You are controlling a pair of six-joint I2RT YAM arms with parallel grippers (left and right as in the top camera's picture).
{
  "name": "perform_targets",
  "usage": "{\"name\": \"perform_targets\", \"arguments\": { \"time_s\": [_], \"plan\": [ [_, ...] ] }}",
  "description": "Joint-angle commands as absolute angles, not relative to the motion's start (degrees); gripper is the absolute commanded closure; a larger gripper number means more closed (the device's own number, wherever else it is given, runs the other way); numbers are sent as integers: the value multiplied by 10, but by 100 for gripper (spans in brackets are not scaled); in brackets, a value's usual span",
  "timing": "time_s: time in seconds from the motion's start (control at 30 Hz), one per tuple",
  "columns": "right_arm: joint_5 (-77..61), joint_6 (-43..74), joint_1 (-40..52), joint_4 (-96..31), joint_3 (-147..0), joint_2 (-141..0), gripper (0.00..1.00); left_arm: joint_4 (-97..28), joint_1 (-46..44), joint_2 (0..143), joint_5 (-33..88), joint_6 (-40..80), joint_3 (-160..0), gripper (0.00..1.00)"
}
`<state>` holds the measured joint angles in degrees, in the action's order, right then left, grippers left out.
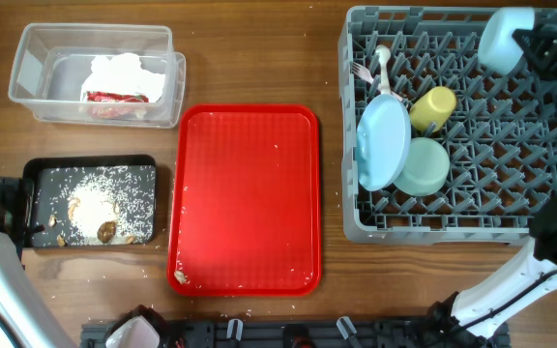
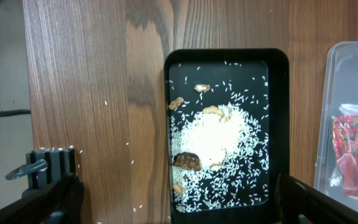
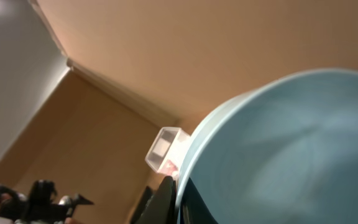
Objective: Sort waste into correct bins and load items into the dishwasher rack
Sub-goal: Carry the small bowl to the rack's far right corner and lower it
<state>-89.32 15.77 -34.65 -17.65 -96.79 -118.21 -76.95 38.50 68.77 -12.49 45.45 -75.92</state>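
My right gripper (image 1: 523,44) is shut on the rim of the small light blue bowl (image 1: 504,37), held tilted over the far right corner of the grey dishwasher rack (image 1: 453,232). In the right wrist view the bowl (image 3: 291,149) fills the right half of the frame, its rim pinched between the fingers (image 3: 166,199). The rack holds the light blue plate (image 1: 383,142) on edge, the mint green bowl (image 1: 425,166), the yellow cup (image 1: 433,107) and a white fork and spoon (image 1: 377,68). My left gripper (image 2: 179,208) hangs open at the left end of the black tray (image 2: 281,124) of rice crumbs (image 2: 219,140).
The clear tub (image 1: 37,68) at the far left holds the white napkin (image 1: 124,72) and red wrapper (image 1: 114,99). A flat red serving tray (image 1: 249,193) lies mid-table with a few crumbs (image 1: 180,277) in its near left corner. Loose rice grains (image 2: 132,163) dot the wood.
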Motion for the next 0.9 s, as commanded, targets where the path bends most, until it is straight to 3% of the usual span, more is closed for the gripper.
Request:
{"name": "perform_targets", "arguments": {
  "time_s": [0.0,0.87],
  "plan": [
    [-928,290,-343,-101,-974,-1183,96,-770,388,685,-124,450,-761,0],
    [-802,420,-302,-46,-974,-1264,96,-770,388,685,-124,450,-761,0]
  ]
}}
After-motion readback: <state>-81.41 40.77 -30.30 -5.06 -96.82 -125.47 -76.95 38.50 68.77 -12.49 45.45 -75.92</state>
